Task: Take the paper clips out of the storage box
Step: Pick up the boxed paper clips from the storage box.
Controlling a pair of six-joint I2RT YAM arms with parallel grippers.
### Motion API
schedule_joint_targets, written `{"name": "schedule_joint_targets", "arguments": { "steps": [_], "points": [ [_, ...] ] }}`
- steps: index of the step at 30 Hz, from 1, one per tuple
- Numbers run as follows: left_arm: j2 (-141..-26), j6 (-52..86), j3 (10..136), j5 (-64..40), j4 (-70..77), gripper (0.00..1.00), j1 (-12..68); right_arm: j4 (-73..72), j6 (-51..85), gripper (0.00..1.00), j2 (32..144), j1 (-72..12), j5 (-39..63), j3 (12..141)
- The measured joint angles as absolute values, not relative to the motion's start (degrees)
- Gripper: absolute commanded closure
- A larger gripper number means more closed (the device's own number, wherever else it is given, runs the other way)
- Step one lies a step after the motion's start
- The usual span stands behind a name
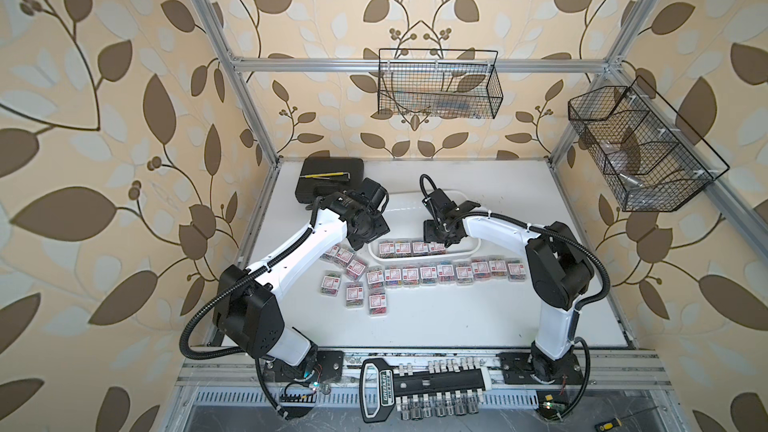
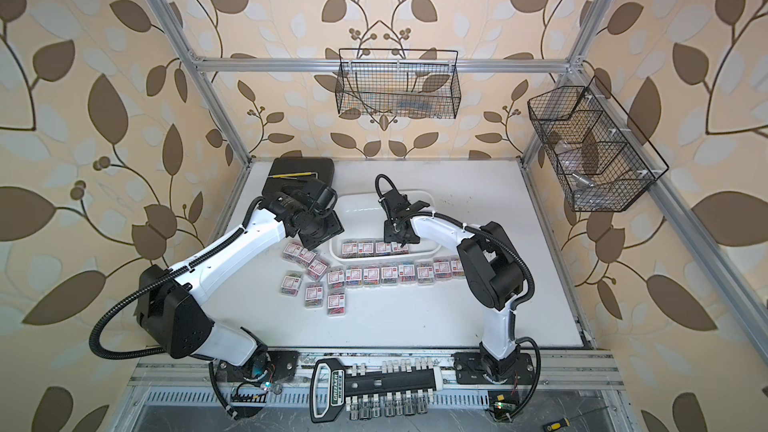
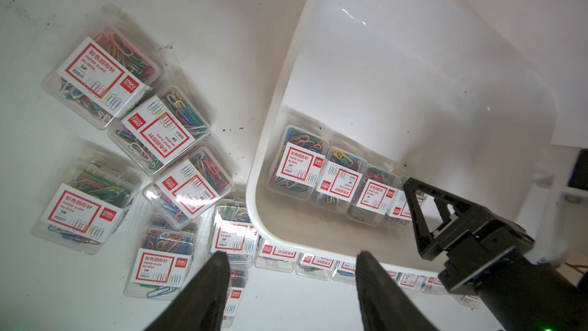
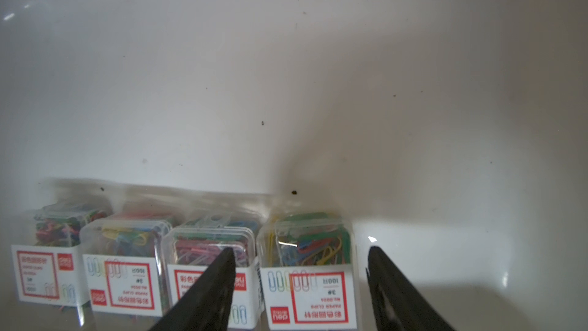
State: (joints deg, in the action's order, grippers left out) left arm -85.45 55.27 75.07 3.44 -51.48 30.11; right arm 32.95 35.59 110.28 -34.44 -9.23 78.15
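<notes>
Right hand (image 4: 299, 249) is down inside the large shallow white plastic tray with rounded corners (image 3: 381, 74). Its fingers are spread either side of one of the small clear plastic boxes of multicoloured paper clips (image 4: 310, 269). It's not pinching, there's a gap on one side. Left hand (image 3: 291, 254) hangs over the tray's left end, fingers apart too, nothing between them.

Every box has a white label with a red frame and a red logo square, with pink, green, blue and yellow clips jumbled inside. Four sit in the tray, packed side by side along its near wall. The straddled one is the end box on the right arm's side. Its neighbour is tight against it, so one finger comes down right at that seam.

Out on the white worktop (image 1: 457, 317) I count fifteen: nine in a straight row just outside the tray's near rim, six in a loose bunch off its left end.

Other stuff: one black hard case (image 1: 309, 184) with a thin yellow tool (image 1: 326, 175) on it at the back left, two black wire baskets (image 1: 440, 85) up on the frame, and one black socket rail (image 1: 436, 384) along the front.
</notes>
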Motion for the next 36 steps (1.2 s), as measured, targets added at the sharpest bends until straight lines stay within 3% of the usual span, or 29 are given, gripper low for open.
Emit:
{"name": "schedule_joint_targets", "arguments": {
  "steps": [8,19,25,32,36],
  "points": [
    [-83.70,55.24,74.11,3.42,-51.51,0.35,30.11,33.01,36.88,0.42,112.64,-34.35,-10.90,78.17],
    [-82.32,55.29,74.04,3.42,-51.51,0.34,30.11,33.08,37.06,0.35,114.78,-34.00,-11.68,78.78],
    [-82.32,55.27,74.06,3.44,-51.51,0.35,30.11,33.08,37.15,0.47,115.15,-33.36,-10.94,79.46],
    [-82.35,55.27,74.28,3.66,-50.81,0.35,30.11,36.01,37.93,0.48,114.15,-32.10,-10.92,83.53],
    [-82.35,55.24,74.98,4.12,-50.59,0.35,30.11,37.60,37.91,0.48,107.33,-31.46,-11.53,84.60]
  ]
}}
